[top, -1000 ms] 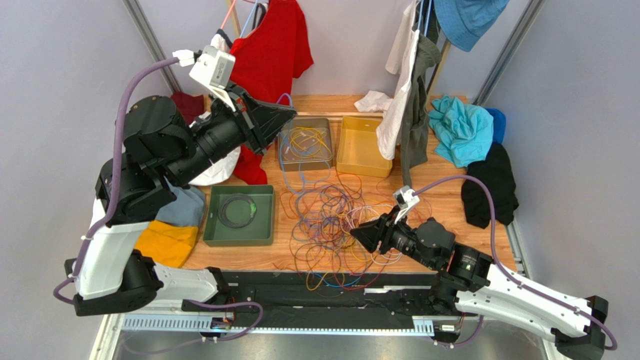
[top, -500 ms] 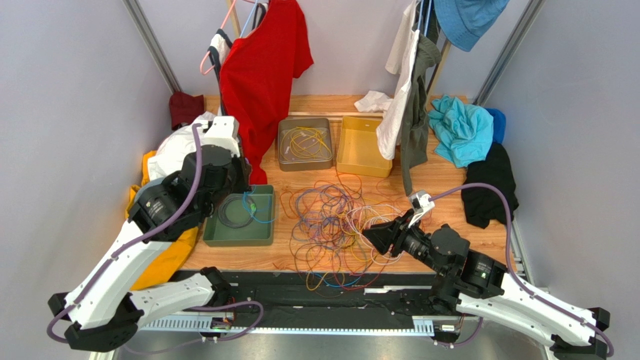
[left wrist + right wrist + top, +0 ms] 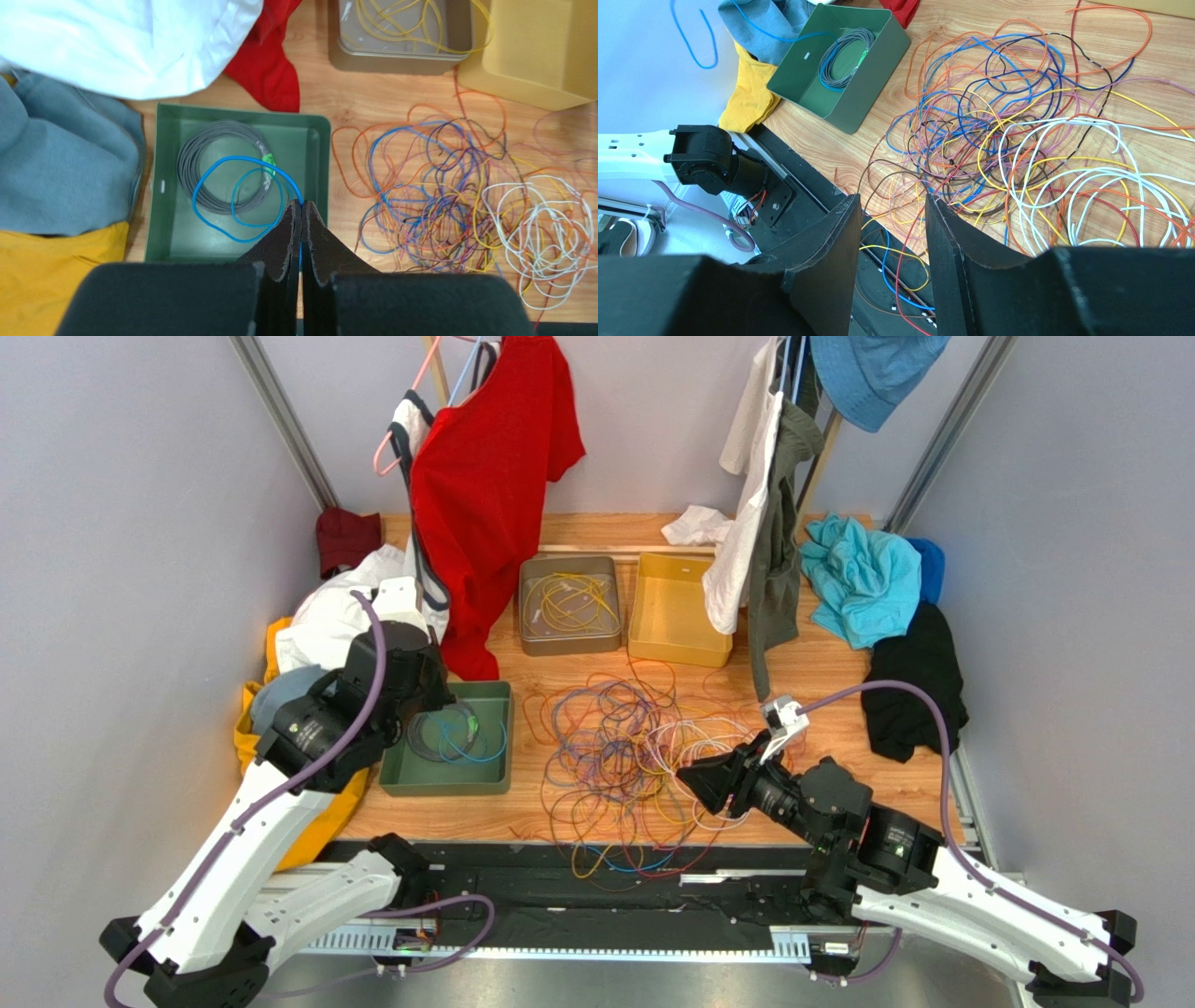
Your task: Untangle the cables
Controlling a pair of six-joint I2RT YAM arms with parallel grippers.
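A tangle of thin cables [image 3: 631, 749] in orange, blue, yellow, purple, red and white lies on the wooden table; it also shows in the left wrist view [image 3: 456, 192] and the right wrist view [image 3: 1032, 140]. My left gripper [image 3: 302, 204] is shut on a blue cable [image 3: 238, 189] that loops into the green tray [image 3: 165, 234], over a grey coil [image 3: 217, 171]. In the top view the left gripper [image 3: 446, 703] is over that tray [image 3: 407, 781]. My right gripper [image 3: 892, 199] is open and empty, low over the tangle's near right side [image 3: 687, 781].
A grey tray [image 3: 530, 637] with yellow cable and an empty yellow tray [image 3: 645, 637] stand behind the tangle. Clothes lie at left [image 3: 330, 616] and right [image 3: 863, 574], and hang at the back [image 3: 491, 448]. Some cables trail over the black front rail [image 3: 617, 875].
My left arm has swung down from high at the back to the green tray, carrying the blue cable, which now lies looped in the tray. The right gripper shifted slightly right.
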